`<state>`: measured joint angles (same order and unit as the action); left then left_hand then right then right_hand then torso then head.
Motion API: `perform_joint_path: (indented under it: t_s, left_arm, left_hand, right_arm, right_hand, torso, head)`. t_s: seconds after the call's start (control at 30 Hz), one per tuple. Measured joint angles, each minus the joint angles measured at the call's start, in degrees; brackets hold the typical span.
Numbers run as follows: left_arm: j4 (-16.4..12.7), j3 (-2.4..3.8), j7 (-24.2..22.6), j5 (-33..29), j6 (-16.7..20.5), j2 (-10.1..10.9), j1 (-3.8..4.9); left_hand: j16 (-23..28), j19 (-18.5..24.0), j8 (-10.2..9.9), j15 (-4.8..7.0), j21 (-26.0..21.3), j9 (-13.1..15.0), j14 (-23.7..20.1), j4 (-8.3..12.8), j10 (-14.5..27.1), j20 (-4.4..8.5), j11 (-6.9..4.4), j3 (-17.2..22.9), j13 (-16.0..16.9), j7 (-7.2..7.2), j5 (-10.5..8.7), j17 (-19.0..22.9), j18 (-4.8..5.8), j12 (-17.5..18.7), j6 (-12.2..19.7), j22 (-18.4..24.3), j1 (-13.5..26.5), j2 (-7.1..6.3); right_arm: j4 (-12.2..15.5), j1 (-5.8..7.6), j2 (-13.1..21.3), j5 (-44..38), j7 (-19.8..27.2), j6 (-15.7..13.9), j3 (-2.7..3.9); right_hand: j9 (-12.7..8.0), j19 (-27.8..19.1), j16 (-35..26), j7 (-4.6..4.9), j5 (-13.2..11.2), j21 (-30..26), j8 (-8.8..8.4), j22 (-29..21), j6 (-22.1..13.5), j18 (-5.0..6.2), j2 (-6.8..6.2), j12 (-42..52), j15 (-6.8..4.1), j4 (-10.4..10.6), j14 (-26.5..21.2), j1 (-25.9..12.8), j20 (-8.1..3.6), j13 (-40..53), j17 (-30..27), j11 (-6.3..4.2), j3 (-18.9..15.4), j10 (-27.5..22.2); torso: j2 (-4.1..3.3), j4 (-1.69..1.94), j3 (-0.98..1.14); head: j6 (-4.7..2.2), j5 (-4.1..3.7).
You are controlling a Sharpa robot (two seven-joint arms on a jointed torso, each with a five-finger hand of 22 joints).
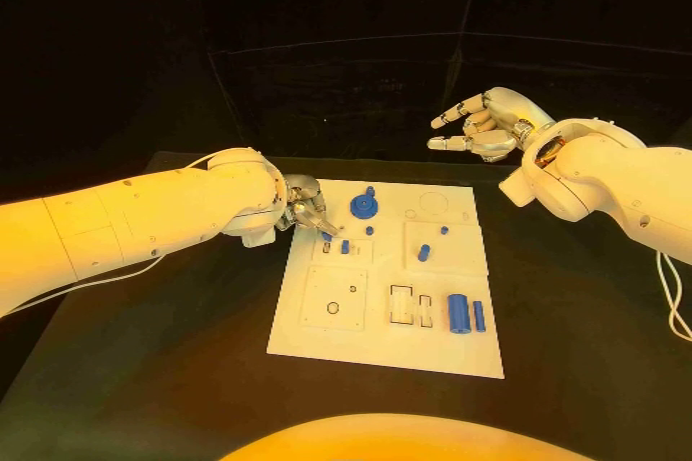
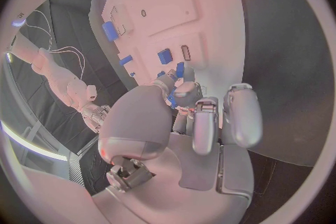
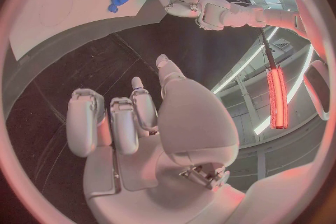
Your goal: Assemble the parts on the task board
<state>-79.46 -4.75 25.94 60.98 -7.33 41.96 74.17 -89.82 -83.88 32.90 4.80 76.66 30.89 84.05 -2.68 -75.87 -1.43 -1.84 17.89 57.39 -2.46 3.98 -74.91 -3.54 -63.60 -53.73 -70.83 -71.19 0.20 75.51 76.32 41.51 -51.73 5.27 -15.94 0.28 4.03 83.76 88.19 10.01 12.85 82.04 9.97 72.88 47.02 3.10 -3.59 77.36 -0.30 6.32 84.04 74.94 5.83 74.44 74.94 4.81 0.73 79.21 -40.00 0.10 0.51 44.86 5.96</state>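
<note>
Nearest the camera, at the front edge of the task board [image 1: 378, 351], lay two blue cylinders side by side, a fat one [image 1: 457, 313] and a thin one [image 1: 479, 316]. The white board sat mid-worktop [image 1: 173, 381]. Further back on it I counted a round gear-like part [image 1: 364, 205], a short upright peg [image 1: 424, 252], two small studs [image 1: 371, 230] [image 1: 444, 229], and two pegs by the left hand: about eight blue parts visible, though the hand may have hidden more.

The left hand [image 1: 304, 209] reached over the board's far left corner, fingertips closed on a small blue peg [image 2: 171, 99], as the left wrist view showed. The right hand [image 1: 483, 126] hung well above and behind the board, fingers loosely curled, grasping nothing.

These parts looked like rigid moulded plastic: light, stiff, smooth enough to slip. Each peg would best be pinched across its sides near the top, leaving the lower end free to enter its socket.
</note>
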Motion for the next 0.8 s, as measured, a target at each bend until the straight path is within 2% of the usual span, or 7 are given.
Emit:
perform_joint_path:
  t_s: [0.3, 0.8]
  left_arm:
    - [-0.51, -0.01, 0.00, 1.37, 0.40, 0.26, -0.78]
    - [-1.37, 0.11, 0.04, 2.02, -0.11, 0.68, -1.10]
  left_hand:
    - [0.00, 0.00, -0.01, 0.00, 0.00, 0.12, 0.00, 0.24, 0.00, 0.00, 0.00, 0.58, 0.00, -0.09, -0.01, 0.00, 0.00, 0.00, 0.09, -0.19, 0.24, -0.23]
    - [0.00, 0.00, 0.00, 0.00, 0.22, 0.12, 0.00, 0.15, 0.01, 0.00, 0.02, 0.83, -0.03, -0.11, -0.01, 0.00, 0.00, 0.00, 0.09, -0.23, 0.19, -0.17]
  right_arm:
    - [-0.08, 0.00, -0.02, 0.00, 0.04, 0.07, -0.01]
    - [-0.13, -0.01, -0.02, 0.00, 0.09, 0.20, -0.01]
  right_hand:
    - [0.00, 0.00, 0.00, 0.00, 0.00, 0.00, 0.00, 0.00, 0.00, 0.00, 0.00, 0.00, 0.00, 0.00, 0.00, 0.00, 0.00, 0.00, -0.01, 0.00, 0.00, 0.00]
    - [0.00, 0.00, 0.00, 0.00, 0.00, 0.00, 0.00, 0.01, 0.00, 0.00, 0.00, 0.00, 0.00, 0.00, 0.00, 0.00, 0.00, 0.00, -0.01, 0.00, 0.00, 0.00]
  torso:
    - [-0.02, -0.01, 0.00]
    - [-0.02, -0.03, 0.02]
  head:
    - [0.20, 0.00]
    - [0.43, 0.03]
